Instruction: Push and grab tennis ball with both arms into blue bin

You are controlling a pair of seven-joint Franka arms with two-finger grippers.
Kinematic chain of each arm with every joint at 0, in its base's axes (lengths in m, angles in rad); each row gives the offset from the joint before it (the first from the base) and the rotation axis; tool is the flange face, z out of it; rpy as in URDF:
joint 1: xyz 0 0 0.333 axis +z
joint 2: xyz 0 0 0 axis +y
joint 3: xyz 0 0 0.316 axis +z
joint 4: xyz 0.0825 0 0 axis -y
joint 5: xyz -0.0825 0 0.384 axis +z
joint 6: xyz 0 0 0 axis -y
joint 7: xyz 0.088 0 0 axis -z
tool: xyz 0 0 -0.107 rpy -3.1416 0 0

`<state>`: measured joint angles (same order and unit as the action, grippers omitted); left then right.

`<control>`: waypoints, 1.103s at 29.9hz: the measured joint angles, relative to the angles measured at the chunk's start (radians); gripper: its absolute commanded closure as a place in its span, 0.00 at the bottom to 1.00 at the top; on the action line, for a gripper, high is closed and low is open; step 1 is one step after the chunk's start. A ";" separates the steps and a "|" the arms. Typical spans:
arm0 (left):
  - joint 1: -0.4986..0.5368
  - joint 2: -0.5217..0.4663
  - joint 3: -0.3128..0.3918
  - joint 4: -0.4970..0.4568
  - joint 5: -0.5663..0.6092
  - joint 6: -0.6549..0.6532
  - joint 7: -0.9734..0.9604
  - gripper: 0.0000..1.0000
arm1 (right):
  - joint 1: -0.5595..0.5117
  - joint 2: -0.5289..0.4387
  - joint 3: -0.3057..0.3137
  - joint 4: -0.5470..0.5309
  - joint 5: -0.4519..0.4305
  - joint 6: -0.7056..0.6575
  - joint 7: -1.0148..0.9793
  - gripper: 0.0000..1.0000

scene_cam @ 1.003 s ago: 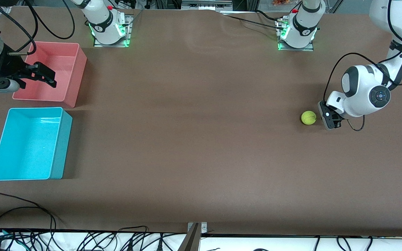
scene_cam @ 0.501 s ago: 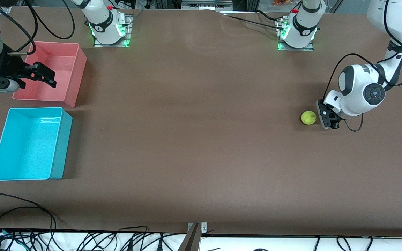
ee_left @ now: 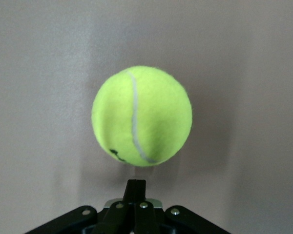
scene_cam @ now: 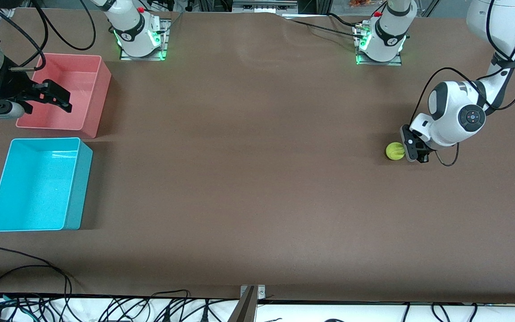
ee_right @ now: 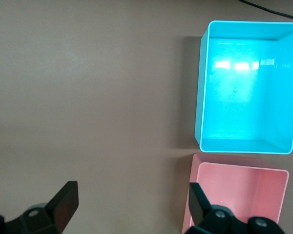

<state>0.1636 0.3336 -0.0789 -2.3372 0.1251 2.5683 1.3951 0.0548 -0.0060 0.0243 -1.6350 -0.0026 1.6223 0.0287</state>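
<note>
- Toward the left arm's end of the surface, the tennis ball (scene_cam: 394, 151) sits directly ahead of the left hand (scene_cam: 408, 147) — the hand's tips are at the ball's side facing away from the bins, touching or all but touching it.
- From the left wrist view the tennis ball (ee_left: 141, 116) lies centred just past the fingertips (ee_left: 135, 187), which are pressed together and hold nothing, a blunt pusher rather than a clamp.
- Well apart from the ball, at the right arm's end, stands the blue bin (scene_cam: 76, 188); a pink-red bin (scene_cam: 99, 96) stands beside it, farther from the front camera.
- Any push, in my judgement, must run along the length of the surface toward the right arm — the left arm is much the nearer to the ball.
- Over the pink-red bin the right hand (scene_cam: 56, 96) waits, fingers spread wide and empty.
</note>
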 measured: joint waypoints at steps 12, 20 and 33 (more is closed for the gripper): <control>-0.066 0.000 -0.147 0.002 -0.006 0.009 -0.306 1.00 | 0.000 0.000 0.000 0.000 0.000 0.000 0.000 0.00; -0.215 0.000 -0.219 0.041 -0.006 0.017 -0.636 1.00 | 0.000 0.000 0.000 0.000 0.000 -0.001 0.000 0.00; -0.221 0.000 -0.222 0.050 -0.006 0.017 -0.684 1.00 | 0.000 0.000 0.000 0.000 0.000 -0.002 0.000 0.00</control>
<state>-0.0577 0.3336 -0.3010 -2.2868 0.1191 2.5852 0.7115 0.0546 -0.0058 0.0240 -1.6350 -0.0028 1.6207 0.0287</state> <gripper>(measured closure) 0.991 0.000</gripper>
